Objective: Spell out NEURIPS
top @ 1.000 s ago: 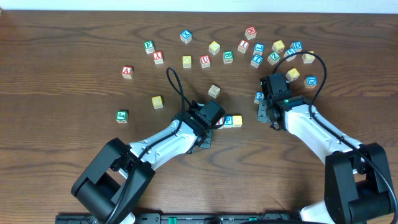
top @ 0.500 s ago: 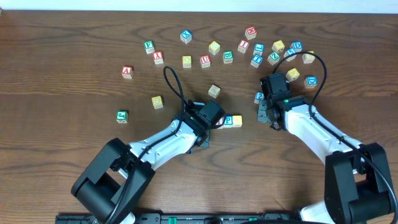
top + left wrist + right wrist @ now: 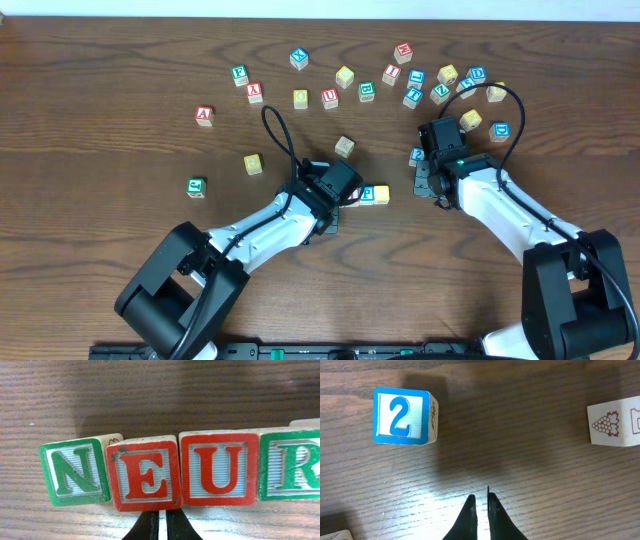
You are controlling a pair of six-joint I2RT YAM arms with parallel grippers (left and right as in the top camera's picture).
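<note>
In the left wrist view, a row of cubes is seen standing on the table (image 3: 150,390). From the left come the green N cube (image 3: 75,477), slightly tilted, then the red E cube (image 3: 145,480), the red U cube (image 3: 218,476) and the green R cube (image 3: 292,470), which is cut off by the right edge. E, U and R are set side against side, while N is placed just beside E. The left tool (image 3: 161,525) is seen at the bottom edge, just in front of the E cube, with its fingers brought together and nothing between them.

From overhead, most of that row is hidden by the left arm (image 3: 285,218). At the row's right end the blue P cube (image 3: 368,193) and the yellow-faced S cube (image 3: 381,193) are seen touching. The I cube can be partly made out.

Further right, the right tool (image 3: 480,502) is held over bare table, its fingers together and empty. A blue 2 cube (image 3: 402,415) is seen to its upper left, and a grape-picture cube (image 3: 615,422) to its right. Loose cubes (image 3: 345,76) are scattered along the table's far side.
</note>
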